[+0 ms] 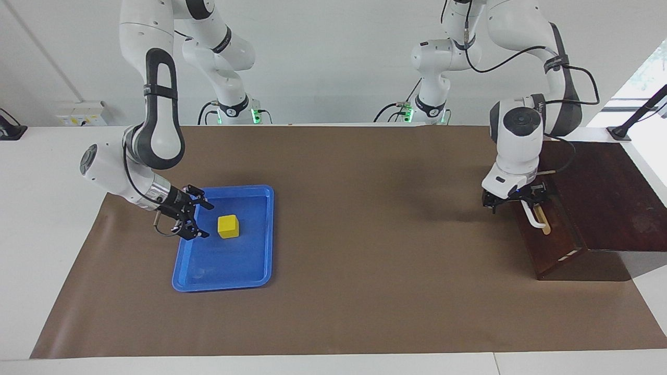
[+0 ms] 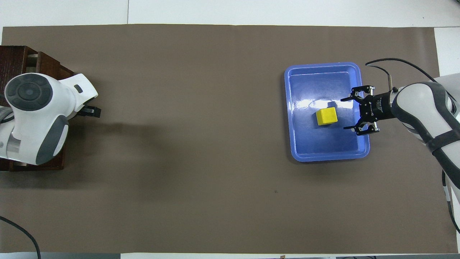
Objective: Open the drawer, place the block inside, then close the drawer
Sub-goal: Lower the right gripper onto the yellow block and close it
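Note:
The yellow block [image 1: 228, 226] lies in the blue tray [image 1: 250, 276]; it also shows in the overhead view [image 2: 326, 116]. My right gripper [image 1: 204, 221] is open and low over the tray, beside the block toward the right arm's end, with a small gap to it [image 2: 344, 113]. The drawer [image 1: 552, 234] of the dark brown box [image 1: 609, 192] has a white bar handle [image 1: 535, 217]. A thin pale strip shows at the drawer's side. My left gripper [image 1: 521, 202] is at the handle's end nearer the robots. The left arm hides the handle in the overhead view.
The tray [image 2: 325, 157] lies on a brown mat [image 1: 365, 234] toward the right arm's end. The box [image 2: 14, 57] stands at the left arm's end, partly off the mat. White table edges border the mat.

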Controlling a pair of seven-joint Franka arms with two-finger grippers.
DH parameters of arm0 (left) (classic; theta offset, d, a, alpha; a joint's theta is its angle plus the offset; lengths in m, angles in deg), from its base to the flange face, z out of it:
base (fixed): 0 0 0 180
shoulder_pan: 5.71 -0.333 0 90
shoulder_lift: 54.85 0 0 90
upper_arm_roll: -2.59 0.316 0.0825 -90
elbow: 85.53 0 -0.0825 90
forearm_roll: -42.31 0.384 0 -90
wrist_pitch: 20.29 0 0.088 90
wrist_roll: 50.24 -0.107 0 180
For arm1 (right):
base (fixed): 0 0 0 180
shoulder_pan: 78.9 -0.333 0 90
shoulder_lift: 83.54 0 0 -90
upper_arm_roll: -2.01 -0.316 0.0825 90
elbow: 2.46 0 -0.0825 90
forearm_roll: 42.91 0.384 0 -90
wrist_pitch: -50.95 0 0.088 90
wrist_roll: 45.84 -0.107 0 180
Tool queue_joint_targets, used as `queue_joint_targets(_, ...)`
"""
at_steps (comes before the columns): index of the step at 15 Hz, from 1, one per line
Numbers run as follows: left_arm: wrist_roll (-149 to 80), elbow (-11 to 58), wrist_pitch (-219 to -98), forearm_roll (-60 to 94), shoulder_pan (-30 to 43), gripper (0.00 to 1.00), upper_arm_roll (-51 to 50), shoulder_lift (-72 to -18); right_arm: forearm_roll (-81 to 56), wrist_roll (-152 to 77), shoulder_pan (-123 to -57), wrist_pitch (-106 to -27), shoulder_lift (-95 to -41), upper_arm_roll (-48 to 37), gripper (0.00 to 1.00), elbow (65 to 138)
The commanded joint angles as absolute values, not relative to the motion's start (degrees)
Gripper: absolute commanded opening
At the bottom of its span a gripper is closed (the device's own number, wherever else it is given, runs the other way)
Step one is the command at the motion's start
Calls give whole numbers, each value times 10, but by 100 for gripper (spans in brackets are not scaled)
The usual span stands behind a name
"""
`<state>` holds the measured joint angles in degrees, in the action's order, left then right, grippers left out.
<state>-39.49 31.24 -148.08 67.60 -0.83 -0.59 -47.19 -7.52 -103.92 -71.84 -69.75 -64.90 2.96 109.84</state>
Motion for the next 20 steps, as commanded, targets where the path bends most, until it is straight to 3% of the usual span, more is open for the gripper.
queue_joint_targets(1, -327, 311, -1488, 608, 53, 100, -3, -470, -59, -1012, -719, -713, -632, 25, 100, 1089)
queue_joint_targets(7, -247, 302, -1478, 565, 120, 100, -3, -470, -38, -993, -742, -746, -618, 23, 100, 1095)
queue_joint_targets(10, -250, 298, -1462, 564, 115, 100, -3, -470, -38, -993, -750, -762, -619, 23, 99, 1102)
queue_joint_targets(14, -254, 293, -1447, 563, 112, 100, -2, -471, -38, -988, -751, -764, -619, 23, 92, 1107)
queue_joint_targets(17, -255, 292, -1440, 564, 108, 100, -2, -473, -37, -972, -751, -767, -620, 23, 75, 1111)
queue_joint_targets(19, -256, 281, -1428, 564, 105, 100, 0, -474, -37, -972, -751, -766, -621, 23, 53, 1114)
queue_joint_targets(20, -266, 265, -1409, 564, 97, 100, -1, -471, -36, -970, -751, -764, -621, 23, 37, 1114)
